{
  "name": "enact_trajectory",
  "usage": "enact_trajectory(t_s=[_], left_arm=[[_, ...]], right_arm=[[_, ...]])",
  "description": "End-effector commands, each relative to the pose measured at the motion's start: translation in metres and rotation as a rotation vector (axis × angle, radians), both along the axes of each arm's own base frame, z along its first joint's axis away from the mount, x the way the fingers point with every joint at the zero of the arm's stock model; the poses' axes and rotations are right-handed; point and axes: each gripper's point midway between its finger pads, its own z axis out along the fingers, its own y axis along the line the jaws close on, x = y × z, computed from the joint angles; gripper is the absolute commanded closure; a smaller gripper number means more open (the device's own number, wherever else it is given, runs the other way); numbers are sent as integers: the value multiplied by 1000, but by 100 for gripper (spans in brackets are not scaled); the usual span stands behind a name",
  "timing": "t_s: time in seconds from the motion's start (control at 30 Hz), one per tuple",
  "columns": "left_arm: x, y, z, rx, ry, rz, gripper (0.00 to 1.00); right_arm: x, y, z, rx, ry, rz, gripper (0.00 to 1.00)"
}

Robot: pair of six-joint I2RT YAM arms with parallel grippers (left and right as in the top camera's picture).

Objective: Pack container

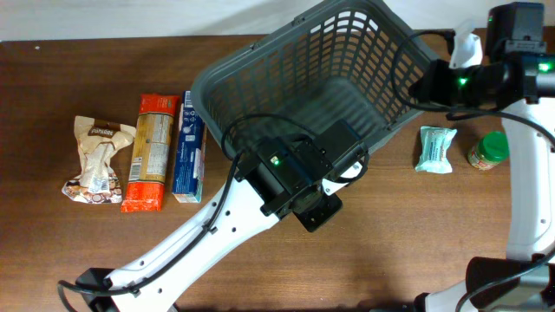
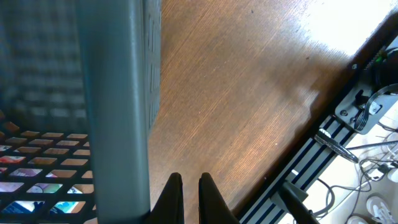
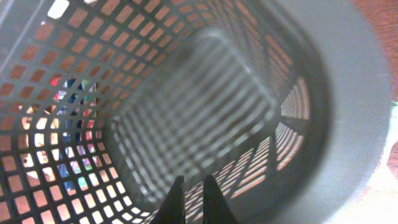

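The container [image 1: 364,43] looked empty, with a blue box [image 1: 189,147] to its left and a teal packet [image 1: 435,148] to its right. The left gripper [image 2: 191,180], just outside its near rim, and the right gripper [image 3: 193,182], above its far-right rim, were both pressed together on nothing. Either arm could knock the rim and shove the container. From overhead, the left arm hid part of the container's floor.

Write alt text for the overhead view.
A large dark grey slotted basket dominates a wooden table, with the left gripper at its near edge and the right gripper at its right edge. Three packages lie left of it; a pale green packet and a green-lidded jar, right.
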Motion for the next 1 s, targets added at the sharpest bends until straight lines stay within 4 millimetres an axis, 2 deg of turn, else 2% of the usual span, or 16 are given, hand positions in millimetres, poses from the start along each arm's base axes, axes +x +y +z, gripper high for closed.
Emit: enact_trajectory(t_s=[0.0,0.2,0.43,0.77,0.97], left_arm=[[8,4,2,25,-49,0,98],[11,7,1,42,-63,7,98],[21,16,2,83,-112,31,98],[55,46,3,107,-130,145,98],[76,65,4,109,-143,190,98]], right_arm=[[6,3,-7,-58,12,3,96],[5,-4,-22,-111,71,-22,96],[-4,-4,-26,-109,112,-20,96],[-17,-2,-31,-107,164,-7,96],[-19,6,-29,-81,152,56,96]])
